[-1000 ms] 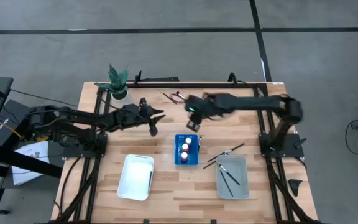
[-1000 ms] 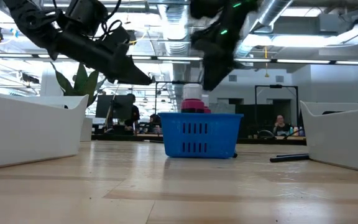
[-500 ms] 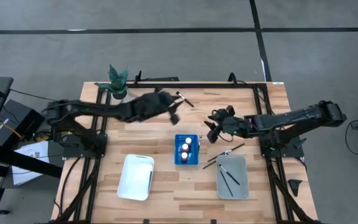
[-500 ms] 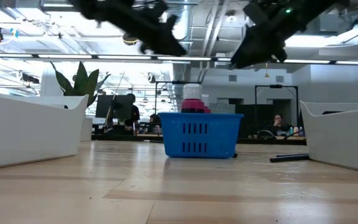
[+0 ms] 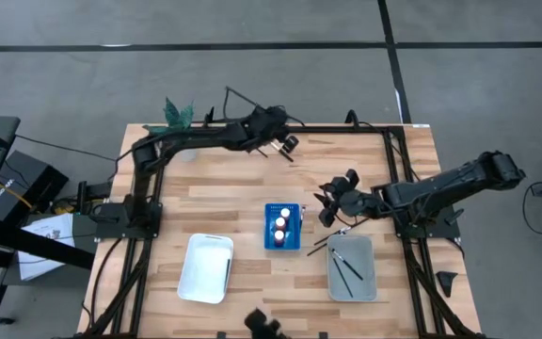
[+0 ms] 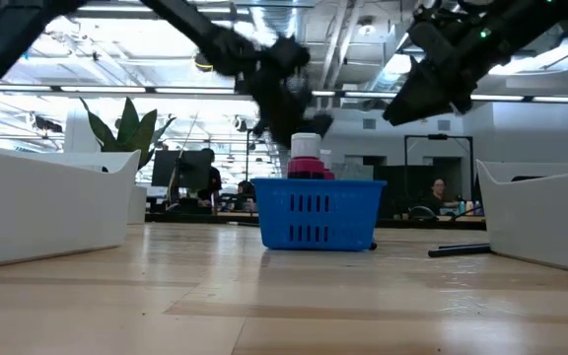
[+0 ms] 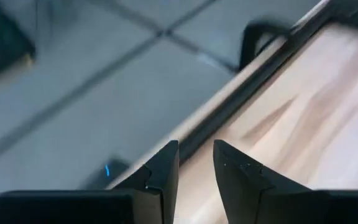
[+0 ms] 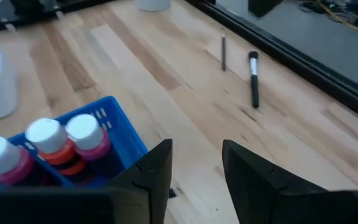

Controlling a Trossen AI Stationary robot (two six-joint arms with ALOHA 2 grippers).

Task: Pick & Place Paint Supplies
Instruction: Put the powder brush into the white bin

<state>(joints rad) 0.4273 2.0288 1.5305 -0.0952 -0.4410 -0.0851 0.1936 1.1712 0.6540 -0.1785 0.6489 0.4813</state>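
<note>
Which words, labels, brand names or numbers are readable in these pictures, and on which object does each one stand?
None can be read.
Black box at the table's left edge: a white label, too small to read.
White sheet of paper on the floor beside it: print too small to read.
Capped paint bottles in the blue square plastic rack: no label visible.

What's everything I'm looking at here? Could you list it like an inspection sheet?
Surface: wooden table, black frame.
Job's things: paint bottles in blue rack; brushes in grey tray; two brushes near the far edge.
Clutter: white tray, plant.
Grippers: left gripper at the far edge, slightly open, empty; right gripper beside the rack, open, empty.
Cables: bundles along the left frame.
Surroundings: grey floor; people at desks behind.
</note>
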